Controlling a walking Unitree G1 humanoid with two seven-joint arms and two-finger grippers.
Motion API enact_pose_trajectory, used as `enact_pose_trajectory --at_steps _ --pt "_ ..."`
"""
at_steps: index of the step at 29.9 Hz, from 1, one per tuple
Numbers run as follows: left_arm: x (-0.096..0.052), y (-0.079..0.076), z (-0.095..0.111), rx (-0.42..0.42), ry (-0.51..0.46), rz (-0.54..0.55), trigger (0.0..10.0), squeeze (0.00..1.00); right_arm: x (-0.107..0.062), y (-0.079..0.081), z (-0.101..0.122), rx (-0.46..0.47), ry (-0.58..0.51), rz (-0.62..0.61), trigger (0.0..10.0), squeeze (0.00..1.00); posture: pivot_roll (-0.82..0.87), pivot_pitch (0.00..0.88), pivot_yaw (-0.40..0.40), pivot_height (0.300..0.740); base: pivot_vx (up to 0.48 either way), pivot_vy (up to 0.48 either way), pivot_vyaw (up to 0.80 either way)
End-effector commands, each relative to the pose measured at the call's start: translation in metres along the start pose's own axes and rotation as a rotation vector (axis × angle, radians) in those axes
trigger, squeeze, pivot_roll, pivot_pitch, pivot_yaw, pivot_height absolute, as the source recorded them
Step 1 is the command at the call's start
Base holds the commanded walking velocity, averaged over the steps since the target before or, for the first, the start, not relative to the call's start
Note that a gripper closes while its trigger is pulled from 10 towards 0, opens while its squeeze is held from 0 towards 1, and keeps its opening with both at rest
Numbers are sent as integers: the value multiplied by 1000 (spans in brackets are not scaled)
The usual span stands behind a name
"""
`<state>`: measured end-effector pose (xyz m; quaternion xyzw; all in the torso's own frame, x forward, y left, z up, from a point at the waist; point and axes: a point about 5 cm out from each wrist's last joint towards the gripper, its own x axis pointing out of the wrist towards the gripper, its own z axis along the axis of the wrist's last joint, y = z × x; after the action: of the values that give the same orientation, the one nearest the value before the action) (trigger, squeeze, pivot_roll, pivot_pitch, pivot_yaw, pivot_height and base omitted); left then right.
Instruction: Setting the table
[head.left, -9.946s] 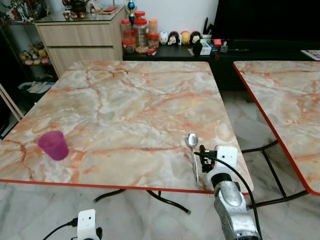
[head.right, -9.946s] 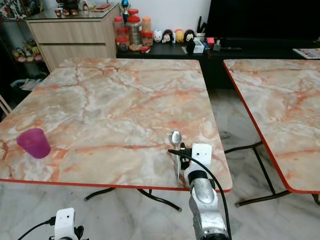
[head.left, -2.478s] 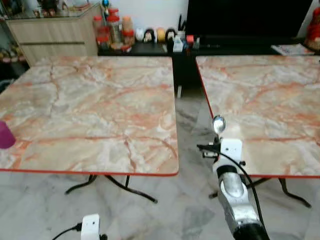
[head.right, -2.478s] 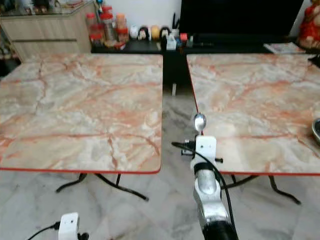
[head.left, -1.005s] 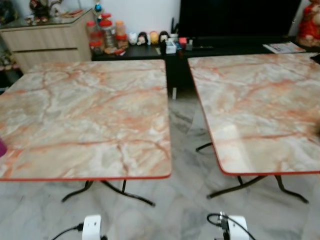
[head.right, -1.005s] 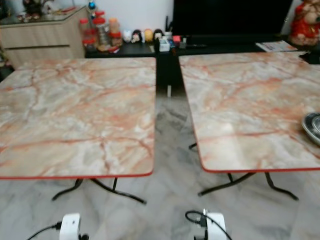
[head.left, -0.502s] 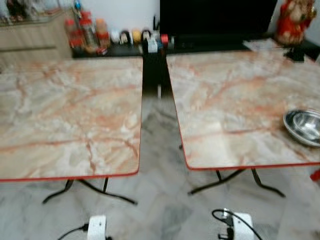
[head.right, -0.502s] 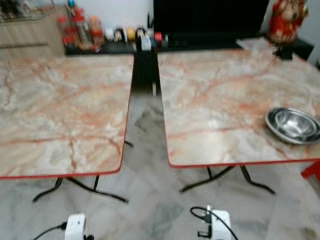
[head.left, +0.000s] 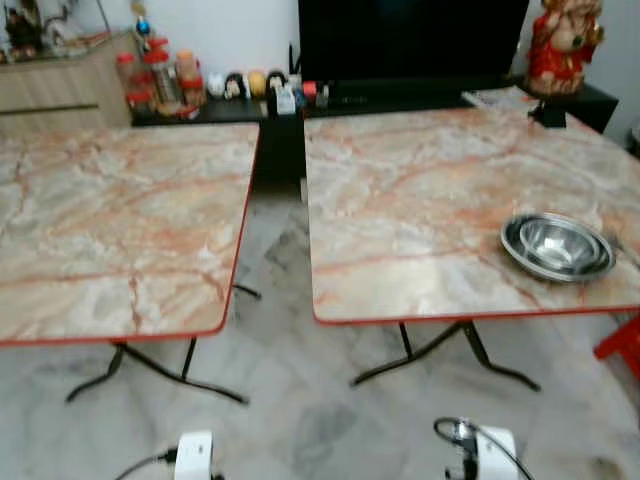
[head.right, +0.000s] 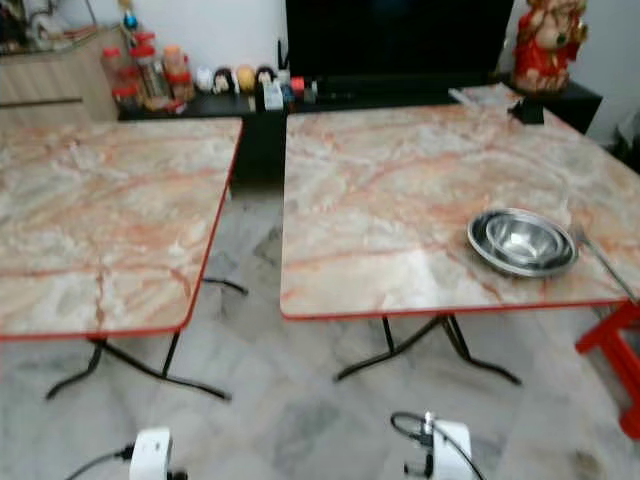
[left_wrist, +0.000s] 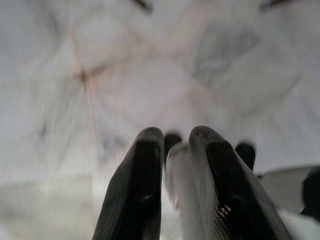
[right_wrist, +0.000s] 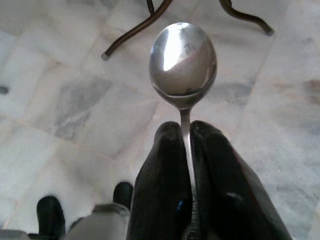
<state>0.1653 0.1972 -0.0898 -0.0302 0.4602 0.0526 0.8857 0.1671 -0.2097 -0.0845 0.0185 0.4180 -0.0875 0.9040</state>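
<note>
Two marble-look tables with red edging side by side, a strip of pale tiled floor (head.left: 290, 400) between them. Left table (head.left: 110, 230) has nothing visible on the part that's in frame. Right table (head.left: 420, 210) carries a steel bowl (head.left: 557, 246) near its front edge, out toward 2 o'clock from the robot. In the right eye view a thin metal utensil (head.right: 603, 262) lies just beside the bowl on its right, too blurry to say which kind. Behind the tables, around 12 o'clock, a low dark cabinet (head.left: 400, 95) with jars and little figurines (head.left: 240, 84), and a red statue (head.left: 555, 40) at the far right. A red stool (head.right: 615, 365) pokes in by the right table's front corner.

Right gripper (right_wrist: 187, 132) hangs low over the floor, fingers pinched tight on the handle of a spoon (right_wrist: 183, 60), bowl end sticking out past the fingertips, table legs in the background.

Left gripper (left_wrist: 175, 140) is down over the floor too, holding nothing, just a narrow gap between its fingers.
</note>
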Motion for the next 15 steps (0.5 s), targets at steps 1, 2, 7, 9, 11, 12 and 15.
enact_pose_trajectory --at_steps 1,2,7,9,11,12,15 --pt "1 -1 5 0 -11 -3 10000 0 0 4 0 -5 -3 14 10000 0 -61 0 6 740 0 -315 0" --pt "1 0 5 -3 -13 1 10000 0 0 5 0 -8 -2 16 10000 0 -57 0 4 740 0 -315 0" --pt "1 2 5 2 -12 4 10000 0 0 6 0 -23 0 24 10000 0 -58 0 7 740 0 -314 0" --pt "0 3 4 5 -10 4 10000 0 0 6 0 -47 6 26 10000 0 -58 0 8 740 0 -313 0" --pt "0 3 4 6 -9 4 10000 0 1 6 0 -77 7 29 10000 0 -61 0 9 740 0 -313 472" --pt "0 3 4 8 -9 4 10000 0 1 6 1 -77 4 28 10000 0 -59 0 8 740 0 -311 719" --pt "1 3 5 8 -12 4 10000 0 0 5 1 -45 -1 18 10000 0 -61 0 9 740 0 -301 242"
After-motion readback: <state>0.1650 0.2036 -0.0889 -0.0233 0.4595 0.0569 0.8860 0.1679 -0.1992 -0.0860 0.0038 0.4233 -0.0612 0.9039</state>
